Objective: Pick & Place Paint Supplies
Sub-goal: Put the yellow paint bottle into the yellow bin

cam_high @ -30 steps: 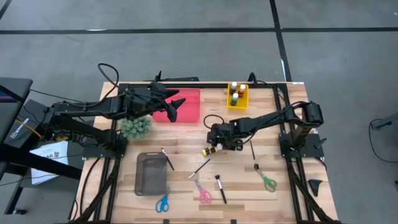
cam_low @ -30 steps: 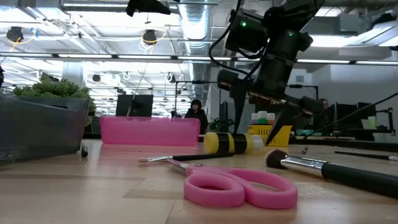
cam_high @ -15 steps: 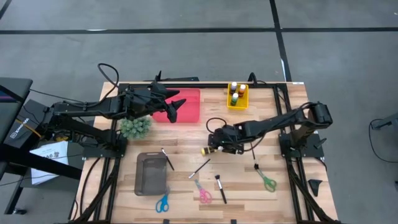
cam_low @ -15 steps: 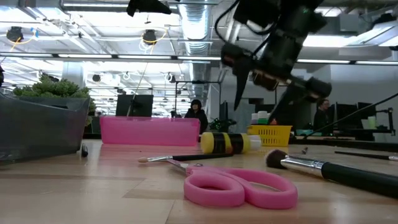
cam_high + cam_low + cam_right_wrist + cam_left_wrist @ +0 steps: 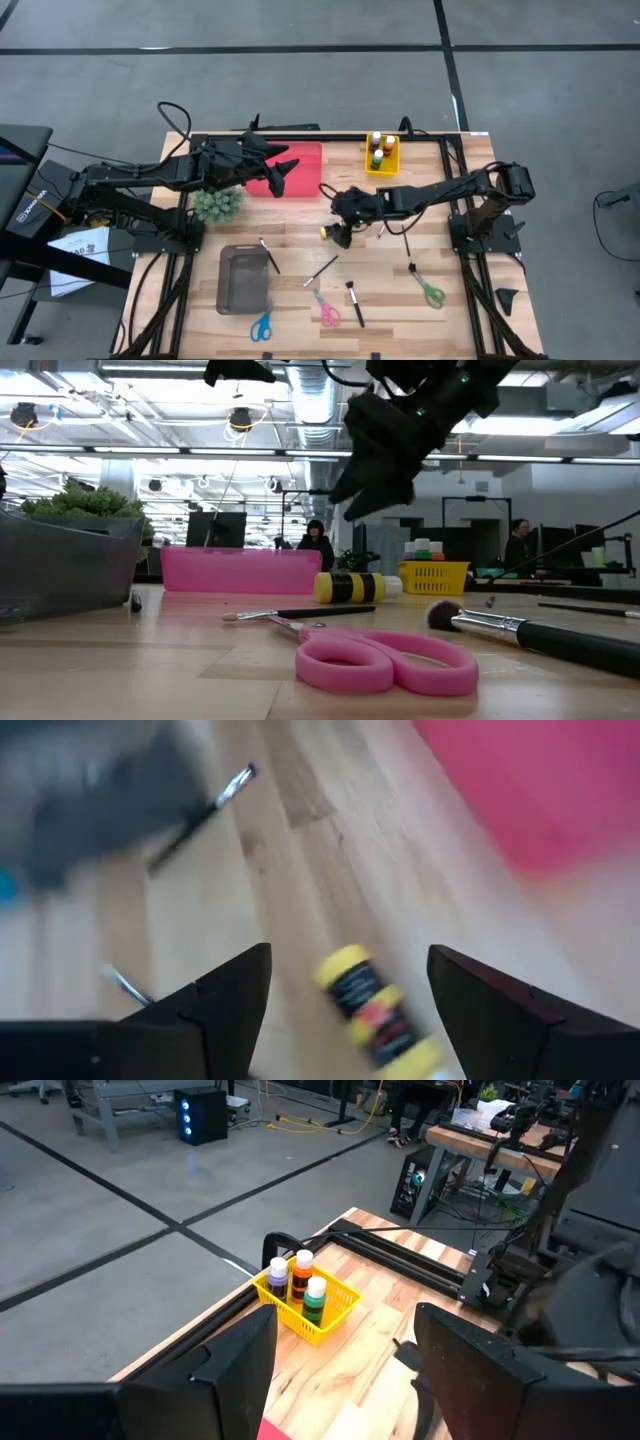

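Note:
A yellow-and-black paint bottle (image 5: 333, 235) lies on its side on the wooden table, also in the low view (image 5: 355, 588). My right gripper (image 5: 343, 216) hangs open above it, slanting down. In the right wrist view its fingers stand on either side of the bottle (image 5: 375, 1010) without touching it. A yellow basket (image 5: 381, 165) at the far edge holds three upright bottles (image 5: 300, 1285). Thin paintbrushes (image 5: 322, 270) (image 5: 270, 255) and a thicker brush (image 5: 354, 303) lie nearer the front. My left gripper (image 5: 283, 172) waits open above the pink tray (image 5: 305, 180).
A grey bin (image 5: 243, 282) stands at the front left, with a fuzzy green tuft (image 5: 218, 203) behind it. Blue scissors (image 5: 261, 327), pink scissors (image 5: 327, 311) and green scissors (image 5: 430, 291) lie along the near edge. Bare wood shows between the tray and the basket.
My right gripper has risen from the yellow-and-black bottle and rolled about its own pointing line, staying open. The bottle has shifted a little toward the table's left and still lies on its side.

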You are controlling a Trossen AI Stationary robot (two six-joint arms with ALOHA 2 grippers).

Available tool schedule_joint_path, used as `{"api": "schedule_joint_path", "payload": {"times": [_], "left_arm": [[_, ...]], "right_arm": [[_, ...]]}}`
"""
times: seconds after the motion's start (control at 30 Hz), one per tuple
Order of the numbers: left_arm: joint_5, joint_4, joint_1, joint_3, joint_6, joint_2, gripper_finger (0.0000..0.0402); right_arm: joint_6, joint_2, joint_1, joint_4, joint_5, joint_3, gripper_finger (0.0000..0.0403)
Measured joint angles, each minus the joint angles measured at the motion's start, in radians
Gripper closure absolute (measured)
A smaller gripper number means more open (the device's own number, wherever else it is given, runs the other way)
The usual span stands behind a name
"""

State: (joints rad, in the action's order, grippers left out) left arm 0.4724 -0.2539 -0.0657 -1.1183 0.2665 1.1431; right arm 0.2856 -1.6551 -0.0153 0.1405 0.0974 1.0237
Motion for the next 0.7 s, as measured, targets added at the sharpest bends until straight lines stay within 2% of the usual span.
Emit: {"api": "schedule_joint_path", "payload": {"times": [0.1, 0.17, 0.27, 0.37, 0.57, 0.7], "left_arm": [[0.0, 0.0, 0.002, 0.0, 0.001, 0.0, 0.0169], [0.0, 0.0, 0.002, 0.0, 0.004, 0.0, 0.017], [0.0, 0.0, 0.002, 0.0, 0.007, 0.0, 0.0169], [0.0, 0.001, 0.002, 0.0, 0.008, 0.0, 0.0169], [-0.011, 0.0, 0.002, 0.0, 0.011, 0.0, 0.017], [-0.012, 0.0, 0.002, 0.0, 0.019, 0.0, 0.0169]], "right_arm": [[-0.292, 0.0, 0.015, 0.01, -0.019, 0.0, 0.0139], [-0.359, -0.001, 0.027, 0.034, -0.021, 0.0, 0.0139], [-0.365, -0.001, 0.05, 0.089, -0.037, 0.0, 0.0139], [-0.327, -0.001, 0.069, 0.173, -0.098, 0.0, 0.0139], [-0.186, 0.009, 0.076, 0.276, -0.297, -0.037, 0.0139], [-0.132, 0.016, 0.046, 0.304, -0.321, -0.051, 0.0139]]}}
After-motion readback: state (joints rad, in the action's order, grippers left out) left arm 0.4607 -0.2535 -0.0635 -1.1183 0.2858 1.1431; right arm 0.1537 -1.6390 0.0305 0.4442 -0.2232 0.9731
